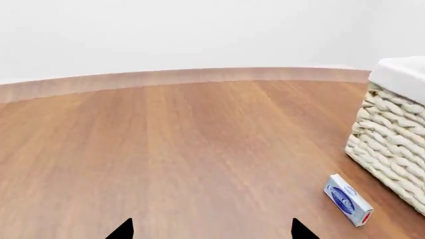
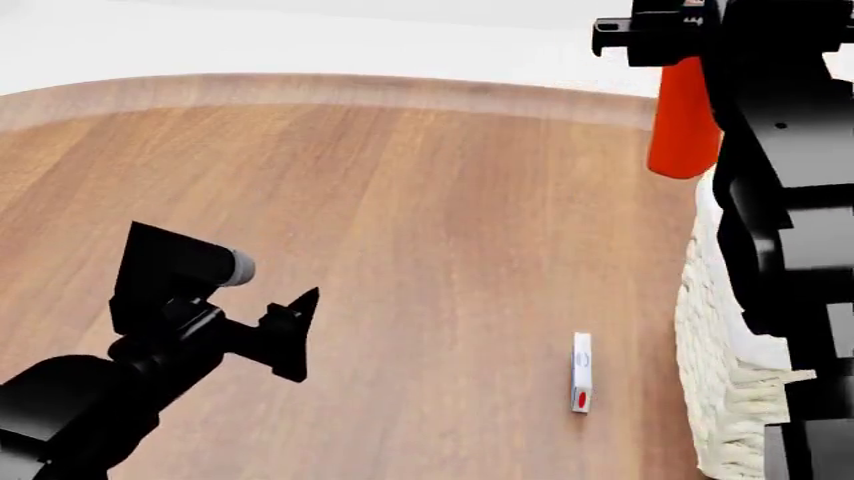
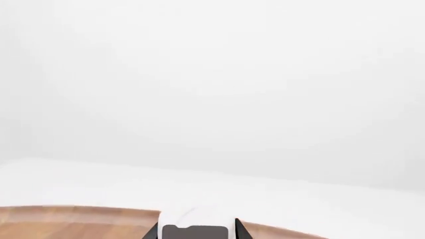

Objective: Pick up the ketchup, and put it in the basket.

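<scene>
The right gripper point(image 2: 663, 40) has the ketchup point(image 2: 682, 120) pinched by its upper end, high above the table point(image 2: 400, 230), near the far corner of the basket point(image 2: 705, 330). In the head view the bottle hangs roughly vertical, long axis up-down, wide orange-red base pointing down and cap end up in the jaws; the cap isn't visible there, but the right wrist view shows a white rounded shape point(image 3: 196, 216) between the dark finger tips, prob. the cap. The bottle seems slightly tilted, base swung a bit toward the table side. Main risk: the hold is at the narrow top only, so the body can swing or slip out if the arm moves fast, esp. w/ a smooth cap. Second risk: the base looks to hang over or just outside the basket's rim rather than clearly inside, so a release now could clip the rim and tip the bottle onto the table; depth is hard to judge from this angle. The left gripper point(image 1: 211, 231) hovers over the wood w/ its tips spread apart and nothing between them. A small blue-white box point(image 1: 348, 200) stands on its long narrow side just beside the basket wall, clear of both arms.
</scene>
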{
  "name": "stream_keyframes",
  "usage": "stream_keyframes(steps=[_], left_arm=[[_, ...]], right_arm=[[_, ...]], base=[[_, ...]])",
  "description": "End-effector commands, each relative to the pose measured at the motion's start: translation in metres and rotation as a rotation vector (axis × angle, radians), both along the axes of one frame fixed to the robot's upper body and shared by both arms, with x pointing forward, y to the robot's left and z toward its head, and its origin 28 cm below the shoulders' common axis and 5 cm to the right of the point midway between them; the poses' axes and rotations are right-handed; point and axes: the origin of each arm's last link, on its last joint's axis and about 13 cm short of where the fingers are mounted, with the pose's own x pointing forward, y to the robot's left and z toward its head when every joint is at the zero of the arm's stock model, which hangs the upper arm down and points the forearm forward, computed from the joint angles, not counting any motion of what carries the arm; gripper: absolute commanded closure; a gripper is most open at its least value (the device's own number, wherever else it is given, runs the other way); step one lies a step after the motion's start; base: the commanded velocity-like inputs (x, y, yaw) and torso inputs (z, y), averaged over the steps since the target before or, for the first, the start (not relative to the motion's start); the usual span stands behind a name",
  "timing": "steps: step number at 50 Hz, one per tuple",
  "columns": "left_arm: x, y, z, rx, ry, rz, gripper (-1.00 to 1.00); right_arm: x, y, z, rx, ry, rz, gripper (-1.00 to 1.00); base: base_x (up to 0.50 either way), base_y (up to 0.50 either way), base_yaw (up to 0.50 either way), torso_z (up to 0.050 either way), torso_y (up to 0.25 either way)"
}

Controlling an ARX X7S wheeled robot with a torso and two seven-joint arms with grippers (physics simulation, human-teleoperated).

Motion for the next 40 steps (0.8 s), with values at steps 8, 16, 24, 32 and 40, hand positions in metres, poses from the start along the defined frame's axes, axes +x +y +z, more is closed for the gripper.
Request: stream_keyframes(steps=[8,16,24,32,40], left_arm=[[-0.012,-0.002,-0.001,-0.006,-0.09,0.117,-1.0],[-0.017,-0.004,-0.002,-0.016,-0.096,0.096,-1.0],[-0.021,-0.008,-0.001,-0.024,-0.107,0.08,-1.0],[-0.019,-0.011,-0.002,-0.026,-0.109,0.059,-1.0],[-0.024,-0.014,-0.006,-0.029,-0.097,0.031,-1.0]], right_arm=[[0.018,-0.031,0.009,-0.015,-0.007,-0.123,1.0],[0.021,-0.041,-0.007,0.011,0.011,-0.158,1.0],[0.019,-0.047,-0.019,0.003,0.034,-0.186,1.0],[0.016,-0.056,-0.026,0.007,0.042,-0.218,1.0],[0.013,-0.065,-0.031,0.012,0.04,-0.25,1.0]], base=[[0.0,0.0,0.0,0.0,0.0],[0.0,0.0,0.0,0.0,0.001],[0.0,0.0,0.0,0.0,0.0],[0.0,0.0,0.0,0.0,0.0],[0.0,0.0,0.0,0.001,0.001]])
